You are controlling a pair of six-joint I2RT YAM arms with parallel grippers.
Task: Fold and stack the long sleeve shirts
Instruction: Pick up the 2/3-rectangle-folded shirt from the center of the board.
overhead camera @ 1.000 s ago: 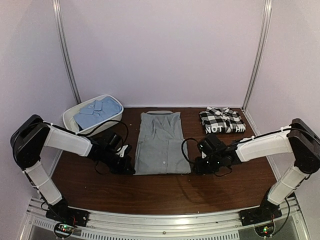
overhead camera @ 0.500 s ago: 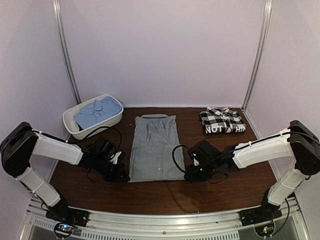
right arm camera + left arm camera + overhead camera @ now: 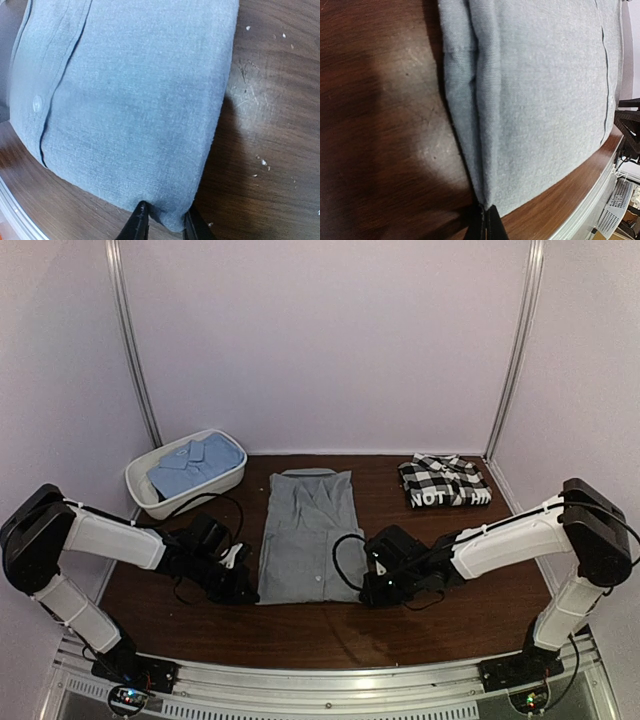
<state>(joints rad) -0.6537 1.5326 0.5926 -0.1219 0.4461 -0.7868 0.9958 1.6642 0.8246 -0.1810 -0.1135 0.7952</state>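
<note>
I kept the left tool (image 3: 486, 223) pinched shut on one near corner of the grey shirt (image 3: 308, 535), same as a second before. The right tool (image 3: 165, 227) had slid in toward the left tool. Its fingers (image 3: 141, 224) had drawn closer around the other near corner, but I could not tell if they squeezed it yet. The shirt lay flat on the tabletop (image 3: 450, 610) between both tools, pulled nearer than before. The checked shirt (image 3: 445, 482) sat far beyond the right tool.
</note>
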